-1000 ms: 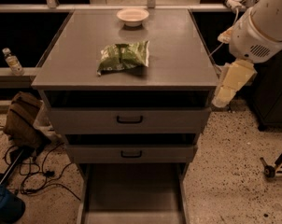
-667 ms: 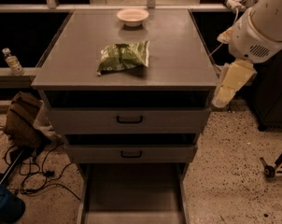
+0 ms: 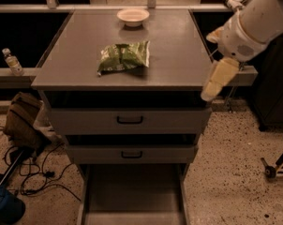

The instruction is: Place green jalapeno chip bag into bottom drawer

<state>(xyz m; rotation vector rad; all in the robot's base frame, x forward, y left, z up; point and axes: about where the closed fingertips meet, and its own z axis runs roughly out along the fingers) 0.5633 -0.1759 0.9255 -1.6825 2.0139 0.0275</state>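
The green jalapeno chip bag [image 3: 124,56] lies flat on the grey cabinet top [image 3: 174,55], near the middle and slightly left. The bottom drawer [image 3: 132,196] is pulled out at the cabinet's foot, a shallow grey tray with nothing visible in it. My gripper [image 3: 209,93] hangs from the white arm [image 3: 254,27] at the cabinet's front right corner. It points down, well above the level of the top, well to the right of the bag and holding nothing that I can see.
A white bowl [image 3: 133,16] stands at the back of the cabinet top. Two upper drawers with black handles [image 3: 130,120] [image 3: 131,154] are shut. A plastic bottle [image 3: 12,61] sits on the left ledge. A bag and cables [image 3: 24,125] lie on the floor at left. A wheeled stand leg [image 3: 277,165] is at right.
My gripper and arm have shifted slightly left, toward the cabinet's front right corner. The bag and the drawers have not moved.
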